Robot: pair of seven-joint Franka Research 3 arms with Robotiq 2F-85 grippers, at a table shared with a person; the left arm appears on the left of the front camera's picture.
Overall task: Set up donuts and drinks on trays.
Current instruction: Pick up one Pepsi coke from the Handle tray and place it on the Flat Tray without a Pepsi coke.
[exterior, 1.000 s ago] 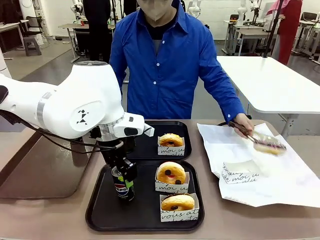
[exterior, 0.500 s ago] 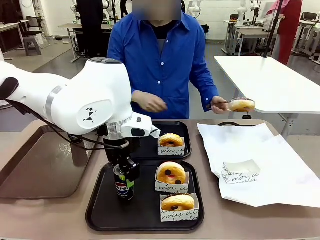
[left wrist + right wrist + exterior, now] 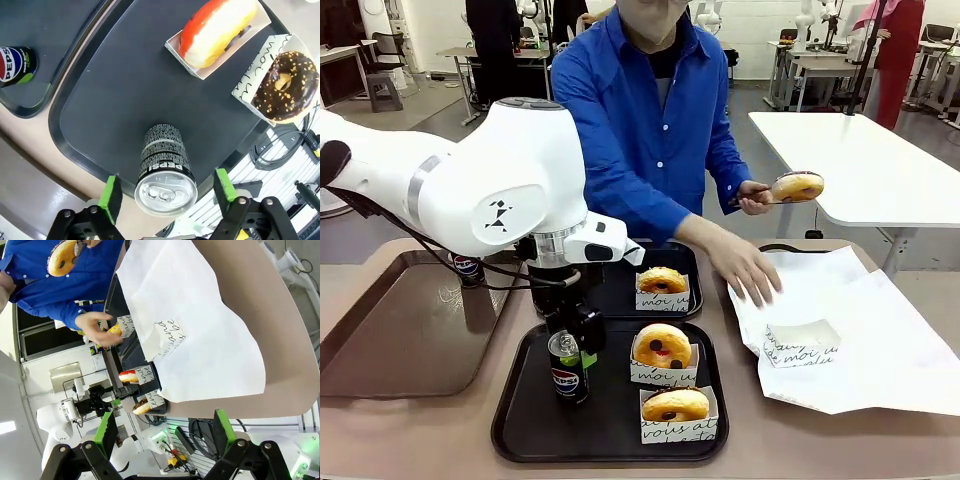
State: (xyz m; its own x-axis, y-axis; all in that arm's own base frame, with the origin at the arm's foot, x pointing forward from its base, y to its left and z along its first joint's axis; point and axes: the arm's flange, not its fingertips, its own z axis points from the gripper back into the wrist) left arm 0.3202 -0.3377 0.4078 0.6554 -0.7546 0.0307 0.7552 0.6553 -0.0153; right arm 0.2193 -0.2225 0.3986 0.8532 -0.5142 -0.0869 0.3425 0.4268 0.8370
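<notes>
A black Pepsi can (image 3: 567,368) stands upright at the left of the near black tray (image 3: 520,425). My left gripper (image 3: 582,334) hovers just over it, open. In the left wrist view the can (image 3: 165,167) sits between the green pads (image 3: 111,192) with a gap on each side. Two sleeved donuts (image 3: 662,347) (image 3: 676,405) share that tray; from the left wrist they show as red-iced (image 3: 215,30) and chocolate (image 3: 285,85). The far black tray (image 3: 620,298) holds one donut (image 3: 662,280). The person holds another donut (image 3: 797,186) in tongs. My right gripper (image 3: 165,432) is open and empty.
An empty paper sleeve (image 3: 802,341) lies on a white paper sheet (image 3: 880,350) at the right, and the person's free hand (image 3: 745,272) reaches toward it. The large brown tray (image 3: 400,345) at the left carries a second Pepsi can (image 3: 467,266).
My left gripper has let go of the can and risen slightly. The person lifted a donut off the paper with tongs and now reaches the other hand toward the empty sleeve.
</notes>
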